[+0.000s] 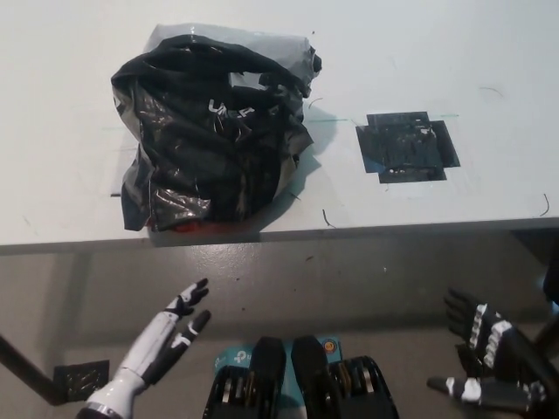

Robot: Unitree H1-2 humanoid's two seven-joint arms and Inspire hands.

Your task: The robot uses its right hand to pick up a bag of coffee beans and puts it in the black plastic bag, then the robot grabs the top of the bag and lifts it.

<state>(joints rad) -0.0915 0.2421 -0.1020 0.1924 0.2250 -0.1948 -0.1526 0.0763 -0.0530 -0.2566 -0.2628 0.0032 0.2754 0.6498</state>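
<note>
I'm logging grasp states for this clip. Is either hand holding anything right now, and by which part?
Nothing is held. The left hand and the right hand are both open below the table edge, away from the black plastic bag.

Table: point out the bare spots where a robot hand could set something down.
The table is bare right of the black tape patch to the right edge, and along the far edge behind it. A narrower strip lies between the black plastic bag and the patch. The bag crowds the left part.

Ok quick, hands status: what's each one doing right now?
Left hand: open, holding nothing, low in front of the table edge.
Right hand: open, holding nothing, low at the right, away from the black plastic bag.
</note>
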